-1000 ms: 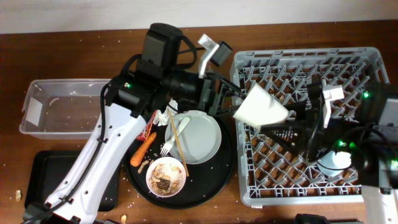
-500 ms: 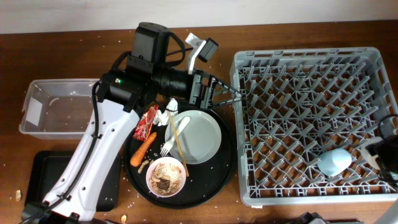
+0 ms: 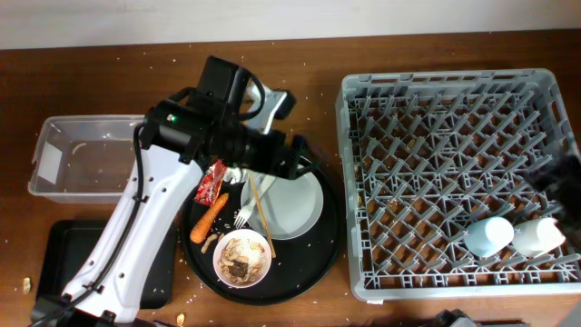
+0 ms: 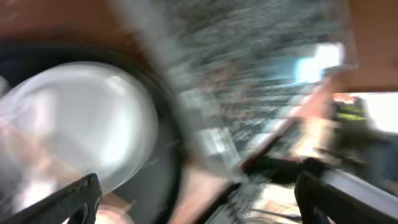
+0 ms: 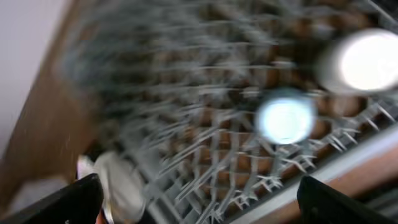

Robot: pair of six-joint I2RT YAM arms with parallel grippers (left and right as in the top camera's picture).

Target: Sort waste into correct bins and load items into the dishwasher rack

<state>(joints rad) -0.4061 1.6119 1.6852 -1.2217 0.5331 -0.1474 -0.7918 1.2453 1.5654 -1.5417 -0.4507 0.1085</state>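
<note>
My left gripper hovers over the far edge of the pale plate; in the blurred left wrist view its jaws stand wide apart and empty, the plate below. The white fork, wooden chopsticks, carrot piece, red wrapper and small white bowl of brown scraps lie beside it. The blue cup and pale yellow-green cup sit in the grey rack. My right gripper is open and empty above the rack, with both cups in view.
The plate, bowl and waste rest on a large round black tray. A clear tub stands at the far left, with a shallow black tray in front of it. White grains are scattered over the wooden table.
The right arm carried the pale cup over the rack, then pulled back to the right edge; the cup now sits beside the blue cup. My left gripper swung down over the plate.
</note>
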